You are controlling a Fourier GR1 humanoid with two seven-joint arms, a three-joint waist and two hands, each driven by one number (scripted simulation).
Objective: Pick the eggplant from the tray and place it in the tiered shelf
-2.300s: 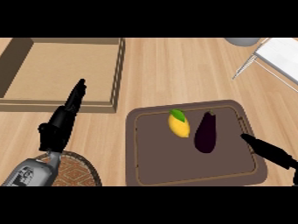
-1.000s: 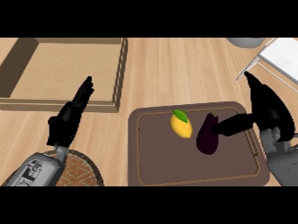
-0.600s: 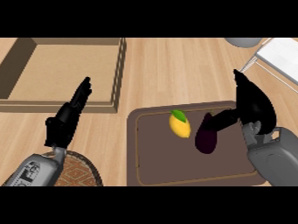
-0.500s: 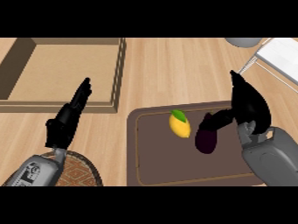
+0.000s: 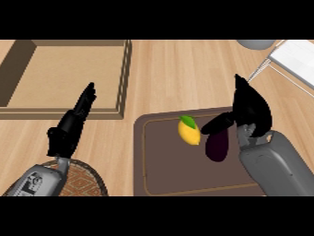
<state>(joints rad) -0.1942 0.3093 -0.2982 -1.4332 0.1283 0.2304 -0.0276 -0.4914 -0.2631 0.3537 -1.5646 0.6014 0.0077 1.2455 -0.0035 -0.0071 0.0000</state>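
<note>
On the brown tray [image 5: 159,179], the eggplant [image 5: 216,146] lies beside a lemon [image 5: 188,132]. Right robot hand [image 5: 249,107] hovers with straight fingers, thumb near it; it should curl around the middle.

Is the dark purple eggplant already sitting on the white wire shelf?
No, the dark purple eggplant lies on the brown tray beside a yellow lemon, far from the white wire shelf.

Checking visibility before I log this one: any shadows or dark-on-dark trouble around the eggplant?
Head view: even light, no glare; the dark eggplant stays readable against the brown tray, but its top merges with the black right hand, so contact there is hard to judge.
</note>
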